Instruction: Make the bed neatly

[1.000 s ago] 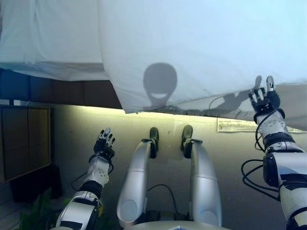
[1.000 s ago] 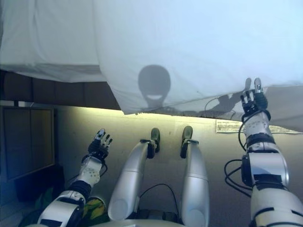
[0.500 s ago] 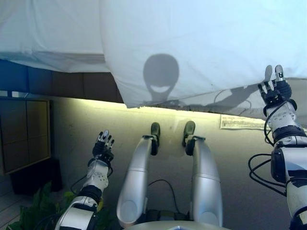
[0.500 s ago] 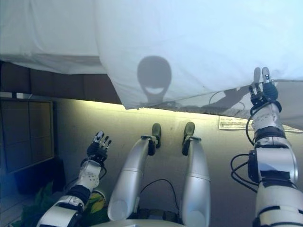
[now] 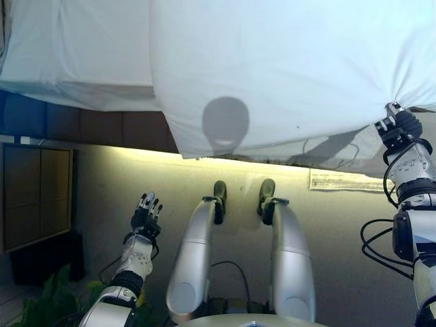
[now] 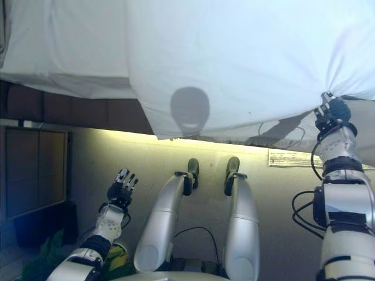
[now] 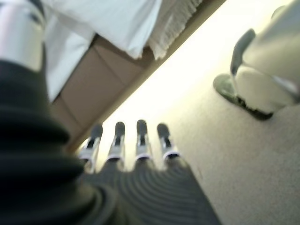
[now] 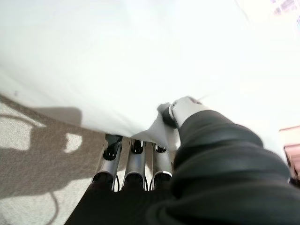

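A white duvet [image 5: 286,68] hangs over the near edge of the bed, on top of a white sheet [image 5: 75,54]. My right hand [image 5: 398,128] is at the duvet's lower right edge and is shut on it. The cloth bunches into creases at the grip. In the right wrist view the thumb [image 8: 185,110] and fingers [image 8: 136,159] pinch the duvet's hem [image 8: 159,124]. My left hand [image 5: 145,212] is low at the left, above the floor, open and empty, well away from the bed. Its straight fingers [image 7: 140,140] show in the left wrist view.
The dark wooden bed frame [image 5: 102,126] shows under the sheet at the left, with a lit strip below it. A dark cabinet [image 5: 34,197] stands at the left. A printed paper [image 5: 340,180] lies on the carpet at the right. A green plant [image 5: 41,306] is at the lower left.
My right hand has moved up and right to the duvet's edge and closed on it; before, its fingers were spread open below the edge. The left hand has shifted slightly.
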{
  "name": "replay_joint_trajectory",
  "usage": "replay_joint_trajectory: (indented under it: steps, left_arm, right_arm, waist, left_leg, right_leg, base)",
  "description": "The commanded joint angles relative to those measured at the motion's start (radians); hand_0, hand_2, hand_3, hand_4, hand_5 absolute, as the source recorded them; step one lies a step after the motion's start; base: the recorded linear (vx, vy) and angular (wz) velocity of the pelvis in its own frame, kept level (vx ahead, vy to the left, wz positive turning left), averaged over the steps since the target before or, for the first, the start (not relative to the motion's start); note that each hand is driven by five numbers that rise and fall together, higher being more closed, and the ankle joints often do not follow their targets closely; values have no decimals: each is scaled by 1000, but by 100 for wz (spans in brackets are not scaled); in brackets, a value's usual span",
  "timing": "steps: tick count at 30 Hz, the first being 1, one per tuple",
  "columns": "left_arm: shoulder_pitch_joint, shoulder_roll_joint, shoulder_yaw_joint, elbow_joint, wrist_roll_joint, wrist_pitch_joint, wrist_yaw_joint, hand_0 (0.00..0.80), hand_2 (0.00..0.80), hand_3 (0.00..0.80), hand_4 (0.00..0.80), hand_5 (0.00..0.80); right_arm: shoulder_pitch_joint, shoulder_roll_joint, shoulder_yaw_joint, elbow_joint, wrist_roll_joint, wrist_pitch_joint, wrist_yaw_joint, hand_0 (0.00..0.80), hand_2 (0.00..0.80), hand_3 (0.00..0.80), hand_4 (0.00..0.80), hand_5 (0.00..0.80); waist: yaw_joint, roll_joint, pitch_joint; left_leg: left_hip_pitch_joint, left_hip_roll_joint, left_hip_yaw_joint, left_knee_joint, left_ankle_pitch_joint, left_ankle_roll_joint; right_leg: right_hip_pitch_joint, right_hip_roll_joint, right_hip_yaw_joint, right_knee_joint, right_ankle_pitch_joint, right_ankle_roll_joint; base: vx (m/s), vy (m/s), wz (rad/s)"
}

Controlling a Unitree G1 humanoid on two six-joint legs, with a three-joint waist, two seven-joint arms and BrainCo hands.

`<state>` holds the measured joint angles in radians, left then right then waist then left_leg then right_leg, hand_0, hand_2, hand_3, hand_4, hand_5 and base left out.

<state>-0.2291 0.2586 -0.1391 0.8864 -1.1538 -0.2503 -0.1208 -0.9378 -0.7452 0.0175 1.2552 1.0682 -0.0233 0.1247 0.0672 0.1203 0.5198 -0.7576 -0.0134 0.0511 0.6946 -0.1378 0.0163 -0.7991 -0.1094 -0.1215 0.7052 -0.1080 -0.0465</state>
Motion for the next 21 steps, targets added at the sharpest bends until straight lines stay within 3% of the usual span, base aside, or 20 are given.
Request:
replay_joint_trajectory:
  steps: [1,13,21]
  left_arm:
    - [58,49,-13,0,24,-17,-20,0,0,0,0,0]
    - [36,51,-62,20,89,9,-30,0,0,0,0,0]
    - [9,34,-67,66,140,46,-33,0,0,0,0,0]
  right_arm:
    - [16,-23,19,-40,-19,-20,25,800,800,800,800,800]
    - [133,84,31,-24,-80,62,37,800,800,800,800,800]
    - [246,244,57,-38,-73,71,89,800,800,800,800,800]
  waist:
    - [-3,-5,-17]
    - [6,-52,-86]
    - [11,-82,-150]
  left_leg:
    - [80,-16,31,-110,63,-10]
    - [267,-27,18,-260,94,-24]
    - [427,-29,22,-411,129,-32]
  right_leg:
    - [80,-1,-11,-57,47,50]
    - [285,-4,-30,-250,80,72]
    - [455,-18,-52,-404,110,91]
  base:
    - [0,0,0]
    - [25,-11,0]
    - [75,-2,0]
